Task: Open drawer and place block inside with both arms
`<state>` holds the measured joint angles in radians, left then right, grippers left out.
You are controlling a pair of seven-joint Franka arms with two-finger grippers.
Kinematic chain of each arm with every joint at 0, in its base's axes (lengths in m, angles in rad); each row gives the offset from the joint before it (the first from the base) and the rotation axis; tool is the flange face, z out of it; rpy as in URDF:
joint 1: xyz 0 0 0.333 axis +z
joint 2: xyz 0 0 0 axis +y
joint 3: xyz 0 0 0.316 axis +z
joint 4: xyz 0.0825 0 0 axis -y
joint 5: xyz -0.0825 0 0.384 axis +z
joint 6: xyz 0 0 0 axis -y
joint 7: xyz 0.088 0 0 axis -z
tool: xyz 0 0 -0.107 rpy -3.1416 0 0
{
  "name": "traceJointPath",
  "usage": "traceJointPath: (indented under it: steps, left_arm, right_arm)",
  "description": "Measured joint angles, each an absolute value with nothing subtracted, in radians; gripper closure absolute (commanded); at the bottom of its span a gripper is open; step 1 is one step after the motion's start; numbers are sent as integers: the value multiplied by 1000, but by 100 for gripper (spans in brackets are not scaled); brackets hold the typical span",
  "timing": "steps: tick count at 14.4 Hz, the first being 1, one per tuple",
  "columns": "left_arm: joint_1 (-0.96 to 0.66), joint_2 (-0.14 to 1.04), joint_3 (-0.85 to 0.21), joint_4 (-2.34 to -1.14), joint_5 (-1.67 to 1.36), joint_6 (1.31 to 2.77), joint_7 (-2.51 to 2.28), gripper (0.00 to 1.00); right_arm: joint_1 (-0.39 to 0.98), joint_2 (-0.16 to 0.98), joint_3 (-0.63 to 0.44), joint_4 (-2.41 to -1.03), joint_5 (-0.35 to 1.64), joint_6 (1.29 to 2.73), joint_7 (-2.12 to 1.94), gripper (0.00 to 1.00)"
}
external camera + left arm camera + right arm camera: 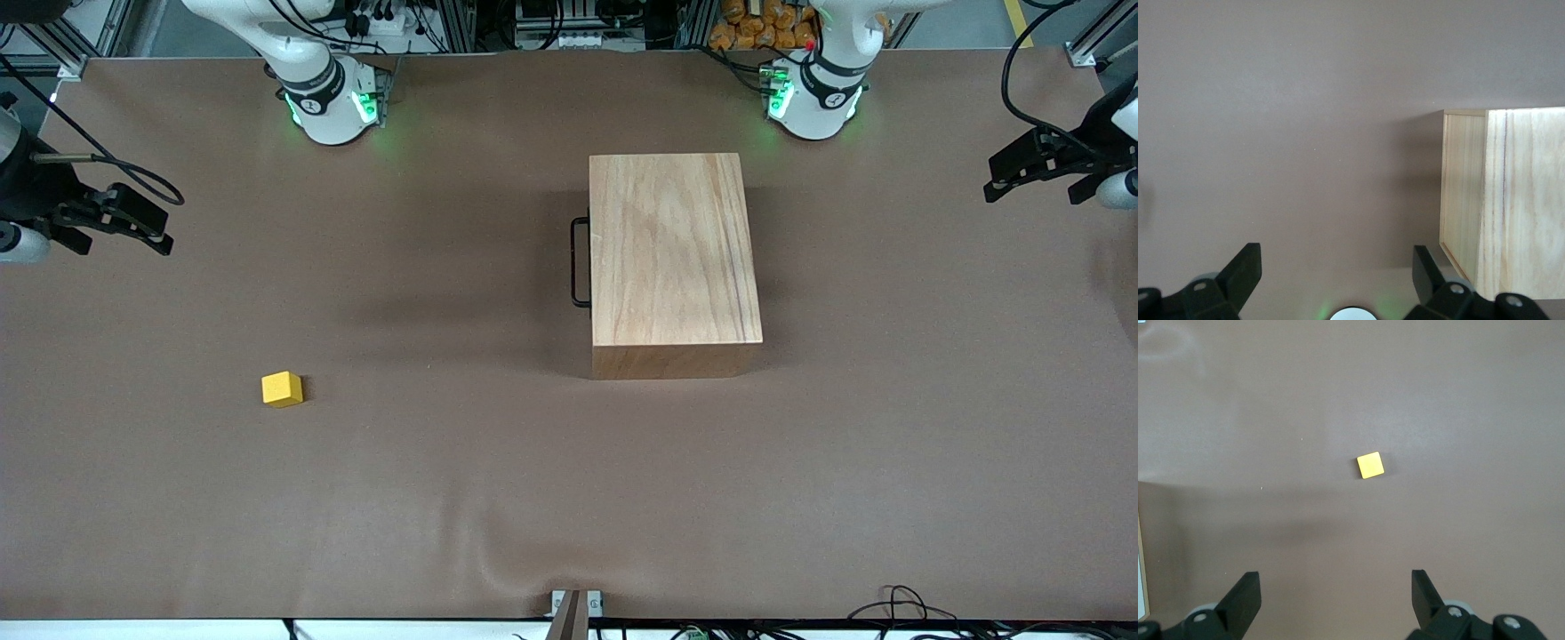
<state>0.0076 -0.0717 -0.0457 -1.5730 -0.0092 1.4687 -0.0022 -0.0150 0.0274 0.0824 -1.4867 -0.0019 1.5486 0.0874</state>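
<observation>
Front view first: a brown table (pixel 569 498) with a wooden box (pixel 674 258) sitting toward the left arm's end of the middle. Its thin black handle (pixel 580 263) sticks out of the side that faces the right arm's end of the table. The drawer is fully pushed in, flush with the box, so only that handle gives it away.

And there's the block (pixel 282 389), small and bright yellow, alone on the bare table, well apart from the box, toward the right arm's end and nearer the front camera than the box.

Both arms wait out at the table's ends, up in the air. The right gripper (pixel 133 224) hangs over the edge of the table at its own end, with nothing in it. From the right wrist camera its two black fingers (pixel 1245 597) stand wide apart, and the block (pixel 1370 465) lies on the table between their lines, some way off.

The left gripper (pixel 1022 169) hovers over the table's edge at the left arm's end. The left wrist camera shows its fingers (pixel 1245 270) spread wide as well, gripping nothing, with the box's pale wooden side (pixel 1501 200) in sight just past one fingertip.
</observation>
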Motion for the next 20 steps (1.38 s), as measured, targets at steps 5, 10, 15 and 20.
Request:
traceJointPath:
  steps: [5, 10, 15, 20]
  left_arm:
    - [-12, -55, -47, -1572, -9, 1469, -16, 0]
    - [-96, -11, -51, -1548, -9, 1469, -156, 0]
    - [-181, 58, -52, -1486, 4, 1469, -275, 0]
    - [-297, 145, -52, -1406, 74, 1470, -387, 0]
  right_arm:
    - [-16, 28, 79, -1488, -2, 1547, 88, 0]
    - [-17, 33, 73, -1488, -3, 1550, 88, 0]
    - [-17, 33, 72, -1487, -3, 1550, 87, 0]
    - [-17, 34, 72, -1487, -3, 1549, 87, 0]
